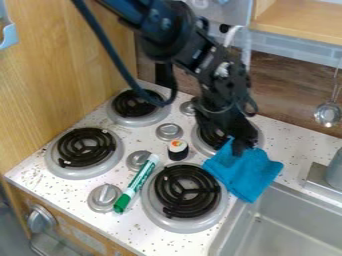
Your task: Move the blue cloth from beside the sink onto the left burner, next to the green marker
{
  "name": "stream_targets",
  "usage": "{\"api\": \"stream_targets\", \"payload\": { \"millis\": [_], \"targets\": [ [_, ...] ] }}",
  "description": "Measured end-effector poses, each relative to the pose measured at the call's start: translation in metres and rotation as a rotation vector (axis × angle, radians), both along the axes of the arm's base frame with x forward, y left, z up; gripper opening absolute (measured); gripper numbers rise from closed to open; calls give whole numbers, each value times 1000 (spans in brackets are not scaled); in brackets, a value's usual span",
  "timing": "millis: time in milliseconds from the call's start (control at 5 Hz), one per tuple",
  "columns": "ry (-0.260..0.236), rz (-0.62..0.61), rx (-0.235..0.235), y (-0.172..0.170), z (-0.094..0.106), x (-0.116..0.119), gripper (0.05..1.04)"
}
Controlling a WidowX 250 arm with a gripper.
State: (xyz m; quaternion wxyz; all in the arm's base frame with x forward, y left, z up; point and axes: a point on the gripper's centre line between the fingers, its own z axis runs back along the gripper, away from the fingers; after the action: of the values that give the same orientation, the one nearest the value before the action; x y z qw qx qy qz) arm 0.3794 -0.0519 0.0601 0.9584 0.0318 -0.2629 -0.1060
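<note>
The gripper (243,146) was above the upper end of the blue cloth (248,172), on the sink side of the surface (155,235), so the step in hand looked like work at the cloth: either reaching to take hold of it or letting it go. I could not tell whether the gripper was spread or pinching fabric, since its dark parts ran together there. The cloth lay bunched between the back burner (258,134) and the near burner (154,208), its lower part reaching over the corner of the sink (294,205). The marker (137,183) lay between the knobs (105,197) and the near burner, with the small black-and-white piece (178,149) upright beyond its white end, both apart from the gripper. In my judgement, if it was still to take hold, the next move called first for getting the gripper over the cloth and lowering it, for a firm pinch on a fold. After that, a straight, slow lift would have suited it best, as a sideways pull could have dragged the fabric over the coils or caught it on the sink's rim.
</note>
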Motion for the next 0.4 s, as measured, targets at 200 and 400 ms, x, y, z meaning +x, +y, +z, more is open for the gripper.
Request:
{"api": "stream_targets", "payload": {
  "millis": [200,400],
  "targets": [
    [-19,-5,-7,-9,-8,19,1005],
    [-13,8,-8,-10,-23,30,1005]
  ]
}}
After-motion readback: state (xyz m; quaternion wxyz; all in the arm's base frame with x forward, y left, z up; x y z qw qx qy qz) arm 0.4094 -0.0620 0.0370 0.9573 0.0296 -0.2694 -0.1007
